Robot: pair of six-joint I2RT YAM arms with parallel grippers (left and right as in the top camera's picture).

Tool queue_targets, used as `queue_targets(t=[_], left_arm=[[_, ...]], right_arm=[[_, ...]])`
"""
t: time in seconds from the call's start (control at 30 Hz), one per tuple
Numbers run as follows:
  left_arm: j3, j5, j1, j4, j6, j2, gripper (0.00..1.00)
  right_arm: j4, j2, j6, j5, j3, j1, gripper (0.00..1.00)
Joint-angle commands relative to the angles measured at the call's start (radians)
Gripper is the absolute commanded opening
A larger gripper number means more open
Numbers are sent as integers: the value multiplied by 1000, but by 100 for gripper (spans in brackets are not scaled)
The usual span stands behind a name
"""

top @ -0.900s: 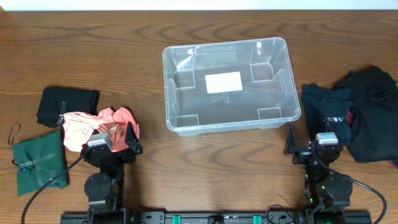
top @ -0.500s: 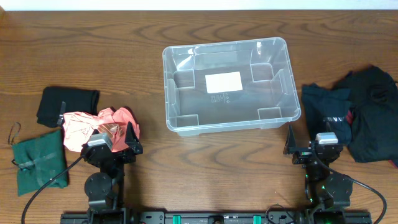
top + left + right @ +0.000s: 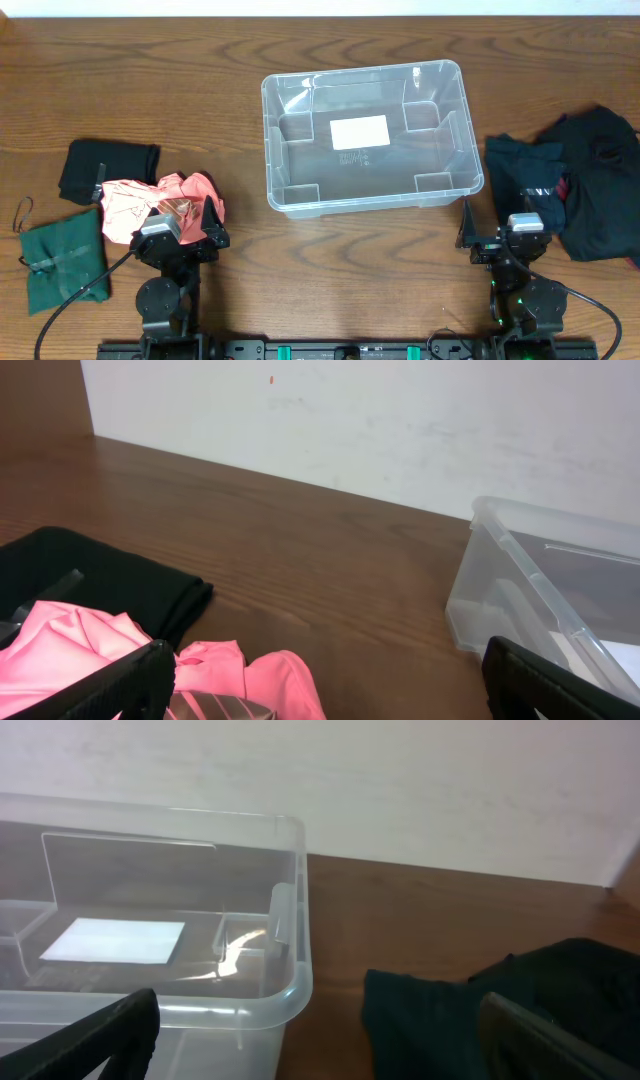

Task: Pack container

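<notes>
Clear plastic container [image 3: 375,200] upright at the middle of the wooden table [image 3: 150,80], white label [image 3: 359,132] on its base. Left gripper [image 3: 330,680] spread wide above a crumpled pink cloth [image 3: 150,198], gripping nothing; folded black cloth [image 3: 105,168] and green pouch [image 3: 62,262] just beside. Right gripper [image 3: 320,1040] equally wide near the container's front right corner, dark garments [image 3: 585,190] to its right

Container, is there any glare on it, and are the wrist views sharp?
Overhead: sharp, evenly lit, faint sheen on the container rim. Right wrist: bright glint inside its near corner, fingers blurred. Left wrist: slightly soft, fingers blurred too.
</notes>
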Motion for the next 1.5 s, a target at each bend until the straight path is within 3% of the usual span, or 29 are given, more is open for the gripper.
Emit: queue_targets(t=[0.0,0.67,0.87,1.1,1.47], left_arm=[[-20,-19,6,-38,5,5,98],[-20,-19,6,-35,1,5,98],[17,-19,6,-59,1,6,98],[201,-19,6,-241,-81,50,98],[624,-19,6,-547,-93,446,98]], right_arm=[[4,-3,-8,11,-2,1,99],[-9,-3,23,22,-2,1,99],[-64,2,153,128,55,1,99],[-212,131,151,214,309,1,99],[-659,799,78,229,960,-84,99]])
